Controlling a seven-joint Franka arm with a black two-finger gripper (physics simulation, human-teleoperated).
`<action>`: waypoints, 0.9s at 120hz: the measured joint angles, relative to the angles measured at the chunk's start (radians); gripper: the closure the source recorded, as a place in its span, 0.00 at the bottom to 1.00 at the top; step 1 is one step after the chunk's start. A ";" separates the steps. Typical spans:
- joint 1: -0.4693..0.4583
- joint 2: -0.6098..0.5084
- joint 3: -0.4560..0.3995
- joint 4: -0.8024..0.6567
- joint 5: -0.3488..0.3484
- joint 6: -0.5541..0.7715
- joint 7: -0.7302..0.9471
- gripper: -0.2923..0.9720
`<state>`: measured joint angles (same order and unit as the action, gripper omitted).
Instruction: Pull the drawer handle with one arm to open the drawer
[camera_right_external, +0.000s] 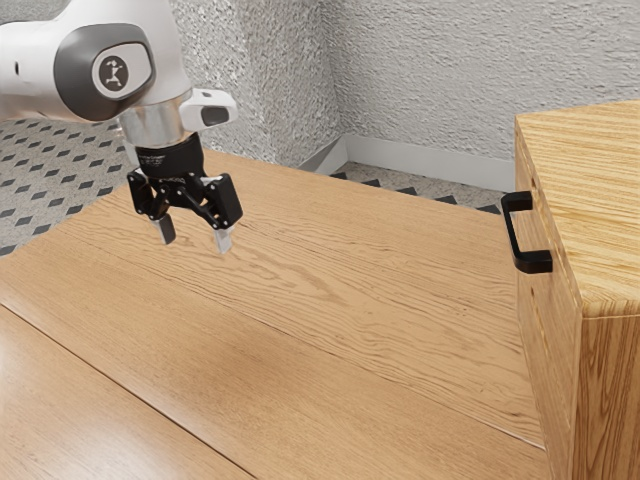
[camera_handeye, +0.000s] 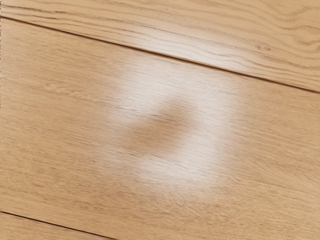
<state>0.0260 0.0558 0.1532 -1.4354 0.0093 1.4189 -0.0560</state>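
An oak desk (camera_right_external: 330, 300) stretched beneath the fingers (camera_right_external: 223, 238), which hung wide, holding nothing; the drawer handle (camera_right_external: 522, 232), its bar level, stood well apart toward the exterior view's right.

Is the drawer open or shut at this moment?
Shut. The drawer lies flush in the cabinet, with nothing jutting out, and the open gripper hangs far from the handle.

Cabinet (camera_right_external: 590, 200): right side and base cut off by frame edge. Drawer front (camera_right_external: 548, 340) behind handle (camera_right_external: 522, 232): seams indistinct.
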 joint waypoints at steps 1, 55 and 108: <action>0.000 0.000 0.000 0.000 0.000 0.000 0.000 0.23; 0.051 -0.037 -0.142 0.103 -0.057 0.096 -0.111 0.23; -0.271 -0.103 -0.100 -0.055 -0.168 0.256 -0.315 0.23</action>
<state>-0.2446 -0.0476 0.0533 -1.4908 -0.1587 1.6746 -0.3713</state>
